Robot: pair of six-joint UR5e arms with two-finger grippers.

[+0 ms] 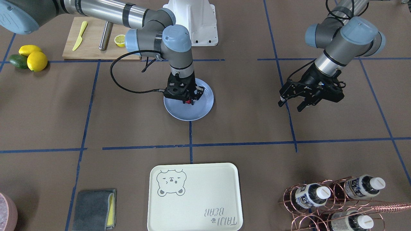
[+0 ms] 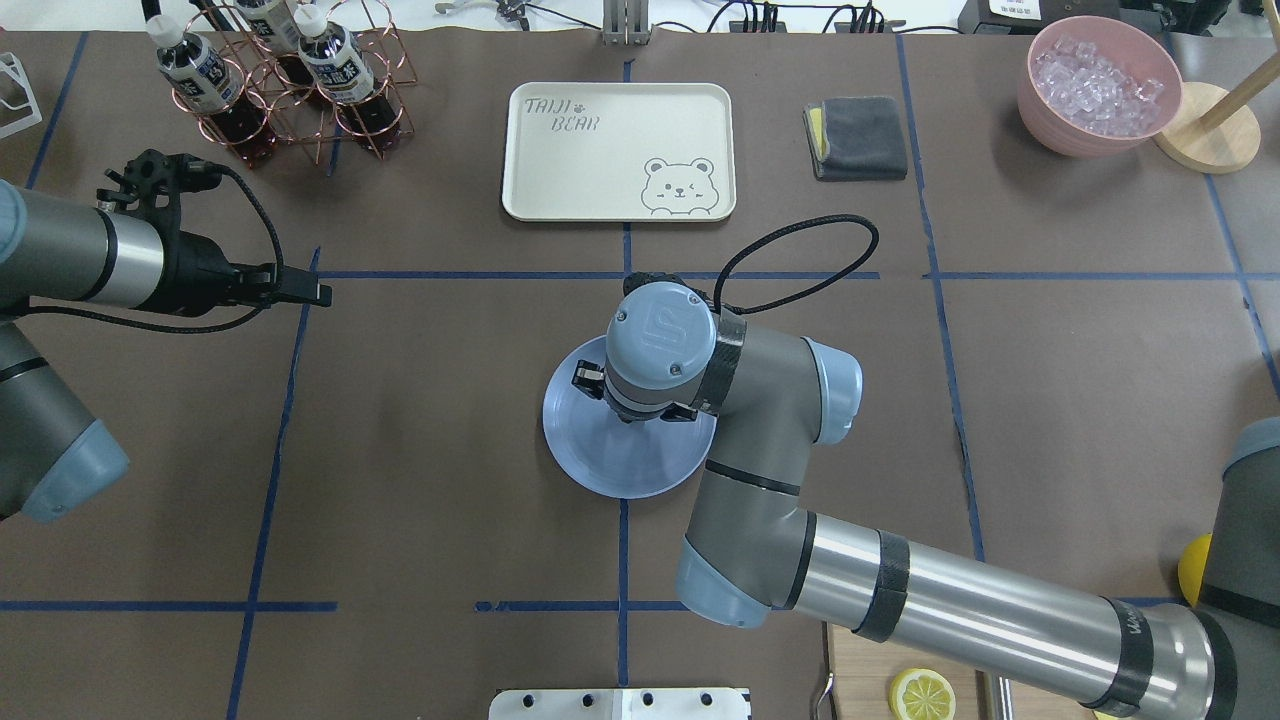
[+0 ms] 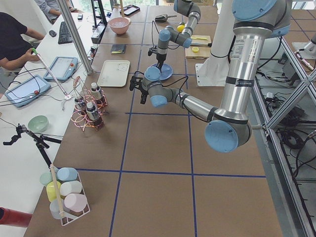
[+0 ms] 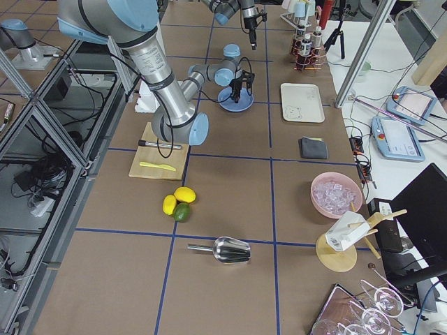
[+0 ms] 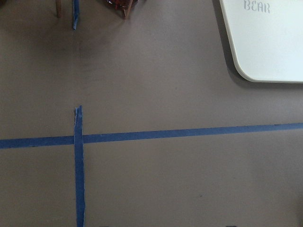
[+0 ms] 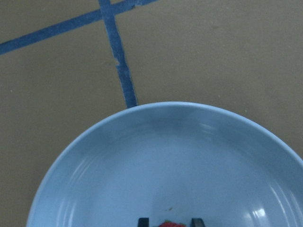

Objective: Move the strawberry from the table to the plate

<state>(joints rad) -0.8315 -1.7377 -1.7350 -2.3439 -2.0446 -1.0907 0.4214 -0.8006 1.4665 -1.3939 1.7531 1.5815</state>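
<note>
The light blue plate (image 1: 179, 113) lies mid-table on the brown paper table (image 1: 247, 122). My right gripper (image 1: 191, 100) points straight down just over the plate's middle, shut on the small red strawberry (image 1: 189, 102). In the right wrist view the strawberry (image 6: 169, 223) peeks in at the bottom edge between the two fingertips (image 6: 143, 221), above the plate (image 6: 165, 156). From overhead the right wrist hides the fruit, and only the plate (image 2: 620, 462) shows. My left gripper (image 1: 291, 106) hangs open and empty above bare table, well off to the side.
A cream bear tray (image 1: 196, 199) sits at the operators' side. A copper bottle rack (image 1: 334, 199) and a grey cloth (image 1: 93, 210) flank it. A cutting board (image 1: 91, 38) with knife and lemon half, plus lemons (image 1: 36, 59) and an avocado, lie near the robot. A pink ice bowl (image 2: 1100, 85) stands far right.
</note>
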